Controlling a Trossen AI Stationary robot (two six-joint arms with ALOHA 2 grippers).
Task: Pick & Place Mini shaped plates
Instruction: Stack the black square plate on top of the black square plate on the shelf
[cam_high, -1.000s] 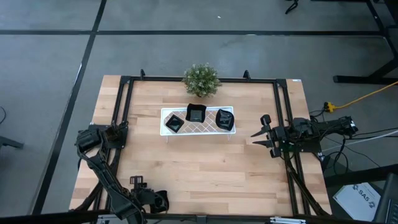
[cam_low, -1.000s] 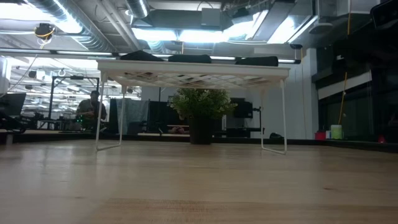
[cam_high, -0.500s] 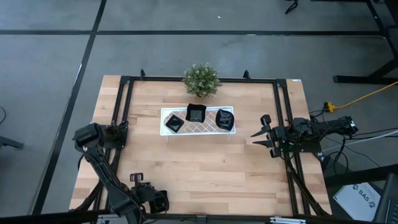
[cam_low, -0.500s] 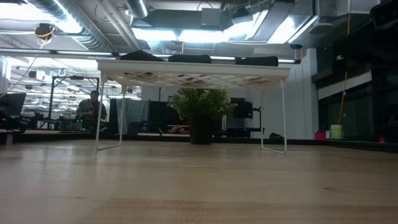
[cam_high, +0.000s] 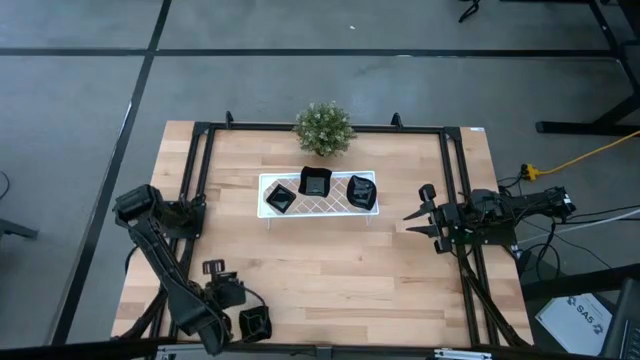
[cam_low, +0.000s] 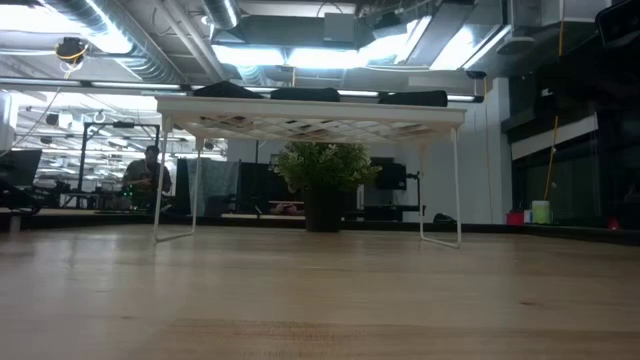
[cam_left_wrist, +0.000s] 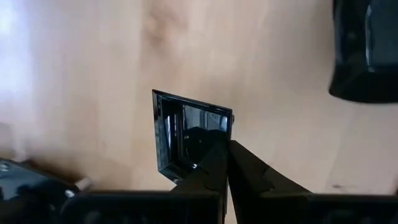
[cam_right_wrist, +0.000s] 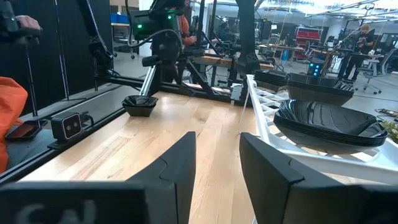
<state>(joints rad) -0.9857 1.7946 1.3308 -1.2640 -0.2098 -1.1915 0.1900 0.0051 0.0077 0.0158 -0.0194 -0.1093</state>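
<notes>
My left gripper (cam_high: 228, 295) is over the table's near left corner, pointing down and shut on a small square black glossy plate (cam_left_wrist: 186, 134), which the gripper hides in the high view. Another black plate (cam_high: 255, 323) rests on the wood beside it, toward the near edge, and shows in the left wrist view (cam_left_wrist: 367, 50) and the right wrist view (cam_right_wrist: 140, 104). Three dark plate stacks (cam_high: 315, 181) sit on the white tray (cam_high: 268, 207). My right gripper (cam_high: 425, 212) waits open at the table's right side. My left gripper pinches the square plate's rim (cam_left_wrist: 208, 142) between its two shut fingers, at one side near a corner. The fingers come from above, pointing steeply down. The plate sits tilted in the hold, its hollow side toward the wrist camera, and looks raised off the wood.
The white lattice tray stands on thin legs (cam_low: 457, 190) at the table's middle far side, with a small potted plant (cam_high: 323, 128) behind it. A black frame rail (cam_high: 190, 200) runs along the table's sides. Bare wood (cam_high: 340, 270) lies between tray and near edge.
My left gripper has risen and drawn away from the near edge toward the table's far side. The plate on the wood beside it has stayed where it was. My right arm has kept still.
</notes>
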